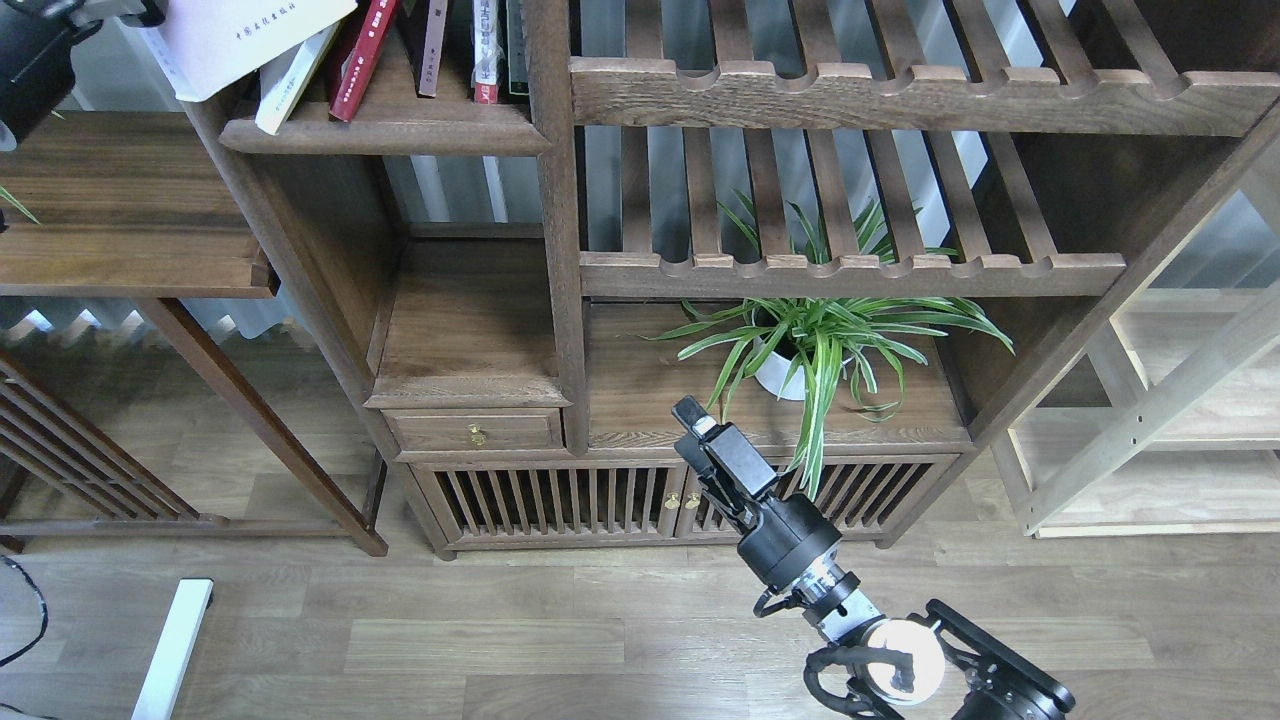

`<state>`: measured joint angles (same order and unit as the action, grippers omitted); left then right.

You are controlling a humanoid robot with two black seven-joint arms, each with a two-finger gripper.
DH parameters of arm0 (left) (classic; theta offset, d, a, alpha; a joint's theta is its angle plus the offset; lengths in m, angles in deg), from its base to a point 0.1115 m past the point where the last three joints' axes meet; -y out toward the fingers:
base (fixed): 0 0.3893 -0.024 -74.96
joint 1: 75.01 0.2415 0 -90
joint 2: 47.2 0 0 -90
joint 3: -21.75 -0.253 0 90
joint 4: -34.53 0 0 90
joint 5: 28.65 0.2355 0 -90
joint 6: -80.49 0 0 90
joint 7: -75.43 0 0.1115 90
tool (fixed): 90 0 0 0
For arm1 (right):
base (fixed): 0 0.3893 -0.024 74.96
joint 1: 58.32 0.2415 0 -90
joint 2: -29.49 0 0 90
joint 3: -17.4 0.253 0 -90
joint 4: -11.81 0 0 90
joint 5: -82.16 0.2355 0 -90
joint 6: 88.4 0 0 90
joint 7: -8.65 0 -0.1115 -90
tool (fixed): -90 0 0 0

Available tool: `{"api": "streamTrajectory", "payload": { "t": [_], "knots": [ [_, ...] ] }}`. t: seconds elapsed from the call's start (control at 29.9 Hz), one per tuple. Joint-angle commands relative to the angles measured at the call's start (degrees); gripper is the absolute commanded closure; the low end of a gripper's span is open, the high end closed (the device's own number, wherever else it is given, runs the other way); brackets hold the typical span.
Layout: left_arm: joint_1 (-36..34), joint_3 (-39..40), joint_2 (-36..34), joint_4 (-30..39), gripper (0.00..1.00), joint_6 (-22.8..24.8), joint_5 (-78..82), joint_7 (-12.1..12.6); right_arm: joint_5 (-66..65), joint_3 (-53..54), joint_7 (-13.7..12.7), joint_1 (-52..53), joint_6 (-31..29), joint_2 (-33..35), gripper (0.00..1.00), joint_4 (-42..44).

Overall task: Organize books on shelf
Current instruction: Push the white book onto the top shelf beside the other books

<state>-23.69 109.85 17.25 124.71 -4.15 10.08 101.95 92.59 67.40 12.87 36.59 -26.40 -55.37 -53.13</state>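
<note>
My left gripper (95, 12) is at the top left corner, shut on the pale lavender-white book (240, 35), which it holds tilted in the air over the left end of the dark-brown shelf (390, 128). On the shelf the yellow-green and white book (288, 88) leans right, partly under the pale book. The red book (362, 55) leans beside it. Slim volumes (485, 50) stand further right. My right gripper (690, 412) is low in the middle, far from the books and empty; its fingers cannot be told apart.
A potted spider plant (820, 345) stands on the lower cabinet right of my right gripper. Slatted notched shelves (900, 90) fill the right side. A small drawer (475, 430), a dark side table (120, 230) on the left and a pale wood rack (1170, 400) on the right.
</note>
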Motion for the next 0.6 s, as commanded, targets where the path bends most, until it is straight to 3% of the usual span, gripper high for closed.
{"api": "streamTrajectory", "payload": {
  "t": [0.0,0.23,0.4,0.57],
  "knots": [
    [0.0,-0.1,0.1,-1.2,1.00,0.0,0.0,-0.2,0.0,0.0,0.0,-0.2,0.0,0.1,0.01,-0.3],
    [-1.7,-2.4,0.6,-3.2,1.00,-1.1,0.5,-1.8,0.0,0.0,0.0,-1.1,0.0,0.1,0.01,-1.0],
    [-6.8,-7.0,0.7,-6.7,1.00,-3.5,0.7,-3.7,0.0,0.1,0.0,-1.2,0.0,0.2,0.01,-1.3],
    [-11.2,-9.9,0.7,-10.6,1.00,-3.5,0.7,-3.8,0.0,0.3,0.0,-2.4,0.0,0.3,0.01,-1.4]
  ]
}}
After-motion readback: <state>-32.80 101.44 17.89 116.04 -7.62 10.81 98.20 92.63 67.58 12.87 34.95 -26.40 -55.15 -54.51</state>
